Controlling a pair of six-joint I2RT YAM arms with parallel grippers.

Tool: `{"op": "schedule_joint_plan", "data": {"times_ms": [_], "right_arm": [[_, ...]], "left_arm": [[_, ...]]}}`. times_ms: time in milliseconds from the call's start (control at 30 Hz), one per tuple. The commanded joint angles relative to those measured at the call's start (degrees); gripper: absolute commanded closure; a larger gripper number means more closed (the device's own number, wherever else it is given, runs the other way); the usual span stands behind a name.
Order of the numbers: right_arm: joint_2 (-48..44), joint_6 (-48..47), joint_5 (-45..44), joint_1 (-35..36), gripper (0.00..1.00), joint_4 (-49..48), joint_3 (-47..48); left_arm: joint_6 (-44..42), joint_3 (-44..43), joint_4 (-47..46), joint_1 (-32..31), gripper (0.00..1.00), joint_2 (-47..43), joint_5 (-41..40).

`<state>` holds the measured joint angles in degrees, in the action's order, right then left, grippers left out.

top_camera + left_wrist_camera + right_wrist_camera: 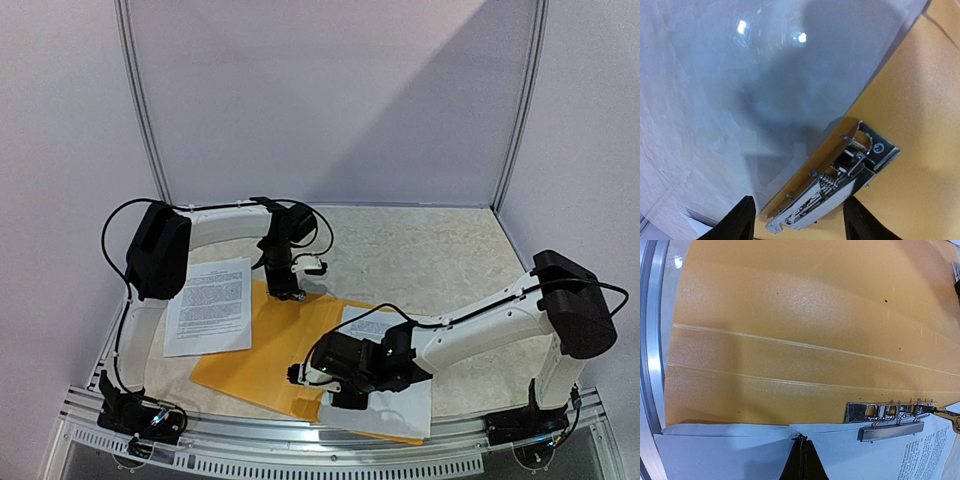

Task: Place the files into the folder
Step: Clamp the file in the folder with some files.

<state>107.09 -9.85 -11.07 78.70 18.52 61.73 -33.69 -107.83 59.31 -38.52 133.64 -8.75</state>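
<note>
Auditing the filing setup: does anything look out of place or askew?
Yes. The left sheet lies apart, mostly on the table, with only a corner over the folder. The right sheet sits on the folder under the shut right pincer. The folder lies askew to the table's edge.

High above and behind the arm bases [140, 418] for the top view, facing down and forward over the whole surface [440, 250], well back from it. Close over the left hand [801, 220] for the left wrist view, facing down at the far edge of the folder [920, 125]. Equally close over the right hand [801, 460] for the right wrist view, facing left across the folder's near part. Shared by all three: the orange folder.
</note>
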Motion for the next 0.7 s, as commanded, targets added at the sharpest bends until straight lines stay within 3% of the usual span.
{"op": "schedule_joint_plan", "data": {"times_ms": [0, 367, 667], "right_arm": [[3.20, 0.84, 1.36, -0.70, 0.99, 6.28, 2.48], [-2.14, 3.29, 0.61, -6.19, 0.98, 0.34, 7.58], [-8.02, 4.61, 0.44, -8.82, 0.83, 0.78, 6.04]], "left_arm": [[-0.10, 2.36, 0.38, 1.43, 0.37, 6.34, -0.19], [-0.06, 2.72, 0.37, 1.43, 0.37, 6.54, 0.38], [-0.07, 2.94, 0.48, 1.43, 0.37, 6.97, 0.60]]}}
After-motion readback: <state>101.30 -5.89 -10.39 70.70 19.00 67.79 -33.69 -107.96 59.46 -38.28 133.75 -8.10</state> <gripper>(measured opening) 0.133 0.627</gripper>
